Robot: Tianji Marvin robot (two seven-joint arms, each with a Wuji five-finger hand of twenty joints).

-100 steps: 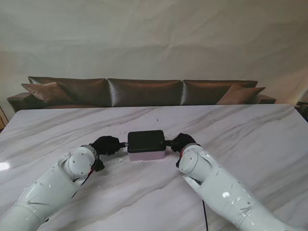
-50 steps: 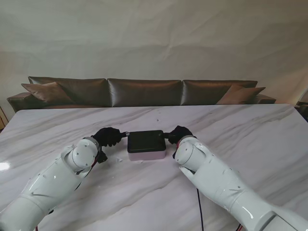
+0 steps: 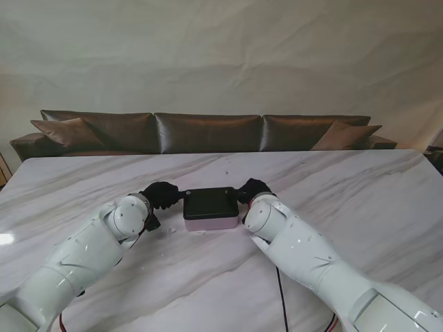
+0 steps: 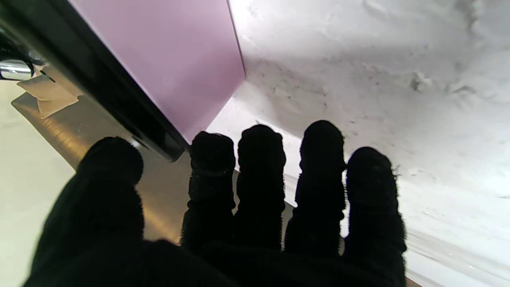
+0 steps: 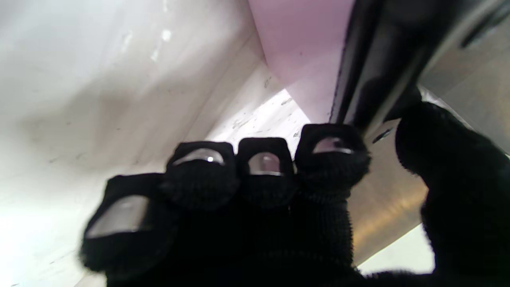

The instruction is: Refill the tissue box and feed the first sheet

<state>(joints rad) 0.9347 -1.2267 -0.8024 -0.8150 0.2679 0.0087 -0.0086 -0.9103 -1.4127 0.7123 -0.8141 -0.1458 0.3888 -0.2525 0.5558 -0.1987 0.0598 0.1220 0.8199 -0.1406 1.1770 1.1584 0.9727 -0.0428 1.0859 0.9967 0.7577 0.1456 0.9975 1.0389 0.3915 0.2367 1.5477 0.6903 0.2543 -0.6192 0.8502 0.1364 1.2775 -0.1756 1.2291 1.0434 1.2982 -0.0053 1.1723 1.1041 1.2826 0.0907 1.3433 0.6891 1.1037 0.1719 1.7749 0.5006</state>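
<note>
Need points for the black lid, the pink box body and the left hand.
black lid [image 3: 210,201]: stand view, middle of its top face.
pink box body [image 4: 175,59]: left wrist view, flat pink side wall.
left hand [image 3: 162,195]: stand view, back of the black glove at the lid's left end.

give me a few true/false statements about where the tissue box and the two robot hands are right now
1. The tissue box has a black lid over a pink base. True.
2. The left robot hand is at the box's left end and the right robot hand at its right end. True.
3. The box lies on its side with the lid off. False: it sits upright on the marble table with the lid on.
4. A tissue sheet sticks out of the lid. False: none shows.
5. In the right wrist view, the thumb and a finger meet the lid's edge. True.
</note>
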